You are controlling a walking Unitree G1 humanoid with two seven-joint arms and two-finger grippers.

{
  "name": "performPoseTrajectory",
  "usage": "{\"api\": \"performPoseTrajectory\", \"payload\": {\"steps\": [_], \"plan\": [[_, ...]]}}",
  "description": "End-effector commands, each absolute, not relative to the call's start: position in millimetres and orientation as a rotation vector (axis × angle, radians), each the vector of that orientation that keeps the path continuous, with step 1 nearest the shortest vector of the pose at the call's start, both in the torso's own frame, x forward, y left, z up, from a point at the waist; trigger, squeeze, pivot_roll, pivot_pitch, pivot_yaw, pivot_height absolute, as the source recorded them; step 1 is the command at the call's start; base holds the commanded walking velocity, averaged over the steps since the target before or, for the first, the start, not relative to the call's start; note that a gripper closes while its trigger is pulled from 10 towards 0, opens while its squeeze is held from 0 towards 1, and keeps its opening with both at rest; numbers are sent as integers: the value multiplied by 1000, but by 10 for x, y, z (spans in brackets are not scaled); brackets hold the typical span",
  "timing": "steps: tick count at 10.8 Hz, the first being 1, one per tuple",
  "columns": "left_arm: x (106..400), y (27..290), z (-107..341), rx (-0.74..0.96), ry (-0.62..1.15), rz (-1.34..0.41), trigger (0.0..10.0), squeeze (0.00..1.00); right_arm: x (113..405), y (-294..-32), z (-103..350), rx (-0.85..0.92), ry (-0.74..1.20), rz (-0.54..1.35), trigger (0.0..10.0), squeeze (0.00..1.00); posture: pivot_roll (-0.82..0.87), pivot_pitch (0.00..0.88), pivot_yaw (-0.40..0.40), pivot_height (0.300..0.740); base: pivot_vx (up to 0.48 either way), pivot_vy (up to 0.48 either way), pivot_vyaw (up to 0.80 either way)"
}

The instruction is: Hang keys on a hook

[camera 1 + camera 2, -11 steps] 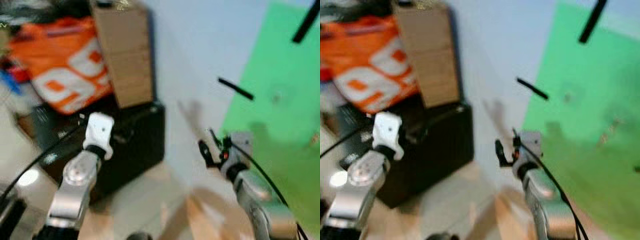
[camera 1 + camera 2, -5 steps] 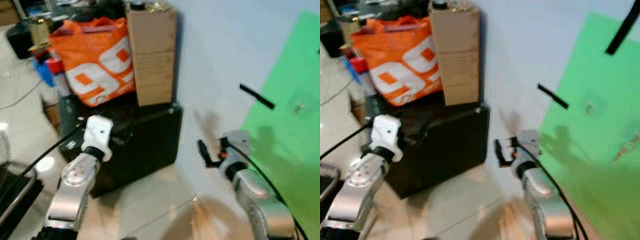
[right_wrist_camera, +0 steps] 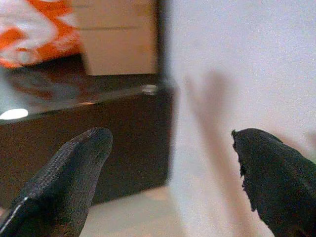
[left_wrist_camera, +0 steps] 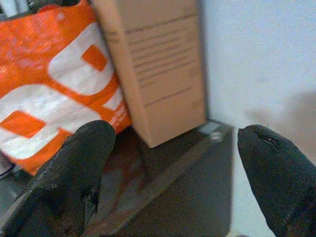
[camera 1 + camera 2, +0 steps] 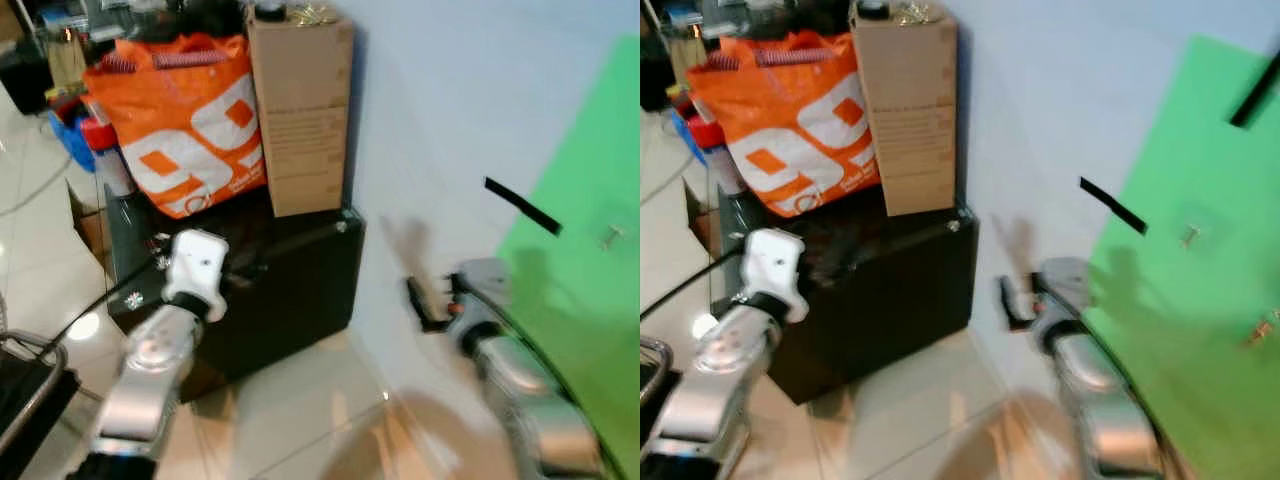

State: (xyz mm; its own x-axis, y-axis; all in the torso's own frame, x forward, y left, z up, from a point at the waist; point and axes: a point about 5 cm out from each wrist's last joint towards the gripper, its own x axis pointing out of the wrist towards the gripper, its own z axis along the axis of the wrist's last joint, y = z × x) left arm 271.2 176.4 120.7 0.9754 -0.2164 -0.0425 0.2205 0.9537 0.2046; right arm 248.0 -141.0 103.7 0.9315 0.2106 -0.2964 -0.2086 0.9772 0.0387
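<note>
Green sheeting on the wall, carrying a small hook, lies up and to the right of the right gripper, which is spread wide and empty, as is the left gripper. What look like keys already hang on the sheeting, so the whole task is judged done.

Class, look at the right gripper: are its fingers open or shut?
Open. In the right wrist view the right gripper's two black fingers stand wide apart, with nothing between them.

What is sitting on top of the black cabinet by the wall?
On the black cabinet stand an orange bag and a tall cardboard box beside it, against the wall. The bag's contents are hidden; small items atop the box are too blurred to identify.
</note>
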Motion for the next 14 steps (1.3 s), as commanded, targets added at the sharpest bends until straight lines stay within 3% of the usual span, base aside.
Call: {"api": "performPoseTrajectory", "payload": {"steps": [1,3,7,12,14], "plan": [[2726,1700,1232,197,4,-239,10000,0,2469,-1507,1021,-23,309,196,10000,1000,26,0,8,740,364,0,0],[2733,1690,1224,192,4,-233,10000,0,2483,-1510,1016,-34,307,214,10000,1000,24,0,-3,740,368,0,0],[2721,1707,1197,181,8,-224,10000,0,2496,-1512,1022,-56,307,226,10000,1000,19,0,-8,740,368,0,745],[2697,1705,1192,187,6,-238,10000,0,2475,-1488,999,-65,313,247,10000,1000,20,0,-7,740,368,0,0],[2687,1716,1201,196,3,-246,10000,0,2457,-1451,974,-68,317,267,10000,1000,29,0,-6,740,366,0,800]]}}
